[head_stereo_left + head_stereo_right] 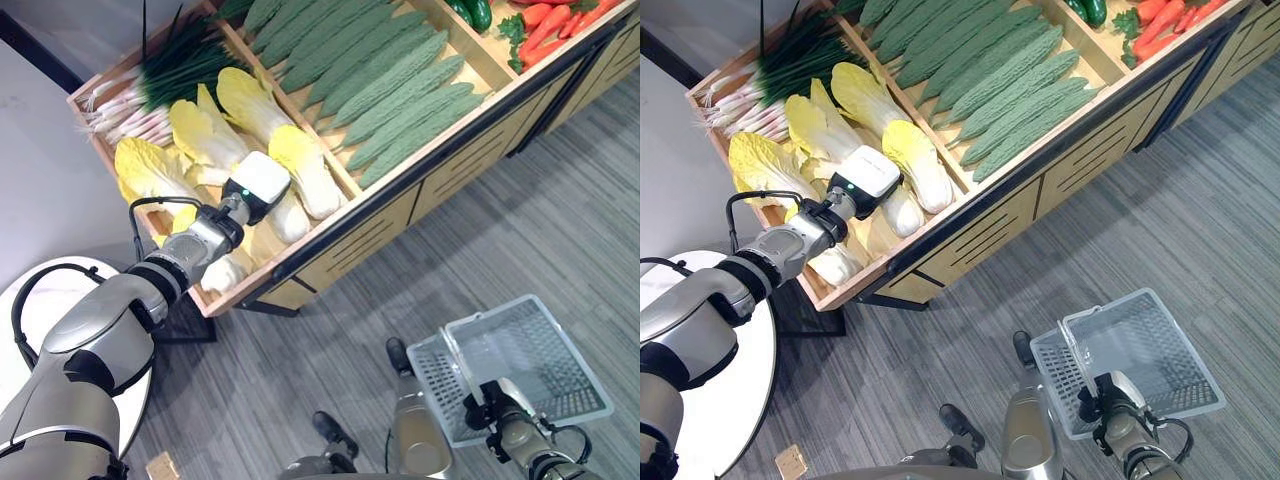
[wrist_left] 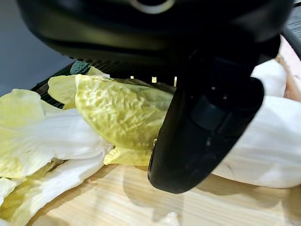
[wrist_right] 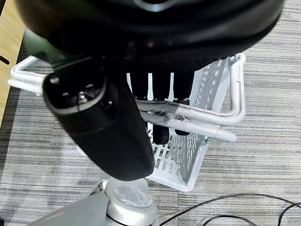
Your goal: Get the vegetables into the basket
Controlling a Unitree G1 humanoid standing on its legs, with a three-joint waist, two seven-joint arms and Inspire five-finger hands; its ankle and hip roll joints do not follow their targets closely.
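The napa cabbages lie in the left compartment of the wooden bench, next to the spring onions at its left corner. Each cabbage has a white stalk end and crinkled pale yellow leaves. The left hand rests on one cabbage near the bench's front edge. In the left wrist view the thumb lies against the white stalk, beside a yellow leaf; the fingers are hidden, so it cannot be told whether the hand is grasping.

The next compartment to the right holds a row of long, bumpy green bitter gourds. Green peppers and carrots occupy the compartments towards the right corner.

The white plastic basket hangs above the floor, well apart from the bench. The right hand has its fingers curled round the basket's handle.

The floor is grey striped carpet. A white round table stands beside the bench's left corner.
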